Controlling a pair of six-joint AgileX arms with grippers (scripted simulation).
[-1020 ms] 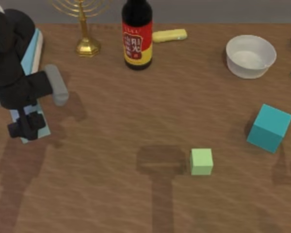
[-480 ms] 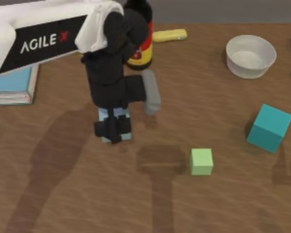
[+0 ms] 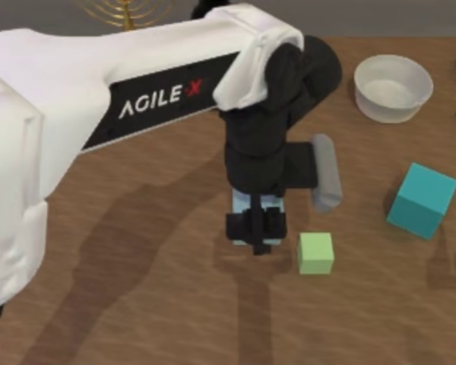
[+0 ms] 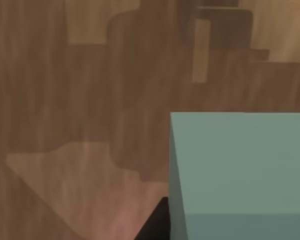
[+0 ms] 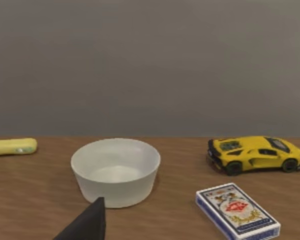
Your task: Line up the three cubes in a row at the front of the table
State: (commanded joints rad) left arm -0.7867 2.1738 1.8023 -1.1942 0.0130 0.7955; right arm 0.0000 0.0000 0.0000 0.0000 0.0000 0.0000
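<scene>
Left arm: white AgileX arm reaching from the table's left edge across to centre. Left gripper (image 3: 256, 232) is pinching the pale sky-blue cube (image 3: 247, 204), held above the table (image 3: 137, 304); the cube fills the near corner of the left wrist view (image 4: 240, 175), wood grain and shadows behind it.

Light green cube (image 3: 315, 253): resting on the table just beside the left gripper, at its 3 o'clock, apart from it.

Teal cube (image 3: 422, 199): resting on the table near the right edge, at about 2 o'clock from the green cube, well apart, turned at an angle to the table edge.

White bowl (image 3: 393, 87): toward the back right, at 12 o'clock from the teal cube; empty in the right wrist view (image 5: 116, 170).

Right wrist view also shows a yellow toy car (image 5: 255, 153), a card box (image 5: 237, 210) and a yellow oblong object (image 5: 12, 146).

Right gripper: one dark fingertip shows in its wrist view; spread or pressed together cannot be told.
</scene>
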